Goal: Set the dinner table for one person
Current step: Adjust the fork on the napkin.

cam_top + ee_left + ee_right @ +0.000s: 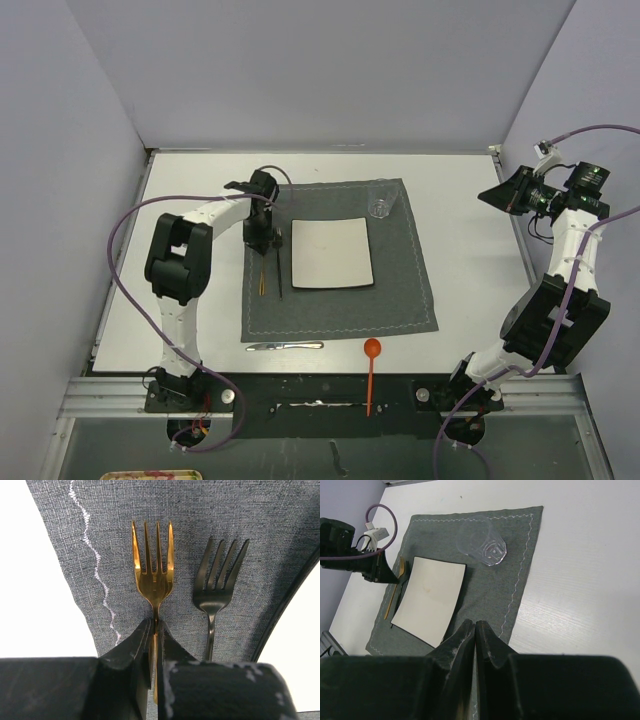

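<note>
The white dinner table (470,260) carries a dark grey placemat (400,290) with a square off-white plate (332,252) in its middle. Left of the plate lie a gold fork (154,575) and a black fork (215,587), side by side, tines pointing away. My left gripper (155,622) is shut on the gold fork's handle, low over the mat (262,238). A clear glass (381,200) stands at the mat's far right corner. My right gripper (475,624) hangs shut and empty, high over the table's right side.
A silver knife (285,346) lies on the table just below the mat's near left edge. An orange spoon (371,370) reaches from the near edge over the dark rail. Grey walls close in on three sides.
</note>
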Motion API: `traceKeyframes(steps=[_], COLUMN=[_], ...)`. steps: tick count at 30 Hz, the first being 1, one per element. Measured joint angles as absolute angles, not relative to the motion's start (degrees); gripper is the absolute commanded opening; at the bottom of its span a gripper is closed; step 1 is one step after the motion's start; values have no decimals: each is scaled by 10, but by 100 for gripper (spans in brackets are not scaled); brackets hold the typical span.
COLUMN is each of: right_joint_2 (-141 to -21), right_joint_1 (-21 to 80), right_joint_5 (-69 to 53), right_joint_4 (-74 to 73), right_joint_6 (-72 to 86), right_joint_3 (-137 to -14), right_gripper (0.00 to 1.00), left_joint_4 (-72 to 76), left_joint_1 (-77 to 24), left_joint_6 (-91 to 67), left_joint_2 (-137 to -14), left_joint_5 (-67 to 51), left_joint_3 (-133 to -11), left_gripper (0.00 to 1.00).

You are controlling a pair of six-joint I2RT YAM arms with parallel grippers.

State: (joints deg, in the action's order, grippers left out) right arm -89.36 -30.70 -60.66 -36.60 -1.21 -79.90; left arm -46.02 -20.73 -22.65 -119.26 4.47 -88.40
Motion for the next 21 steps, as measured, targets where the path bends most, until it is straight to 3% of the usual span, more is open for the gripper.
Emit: traceKeyframes(steps=[21], right_joint_2=[-894], right_joint_1=[-306], right_joint_5=[-607], right_joint_4=[-365], right_joint_6=[-11], right_joint_3=[-799], right_gripper=[5], left_joint_4=[-484], left_joint_1=[-199], left_joint_6=[-222], left_joint_2=[-1208], left_joint_5=[25], left_joint_3=[-904], left_gripper=[4])
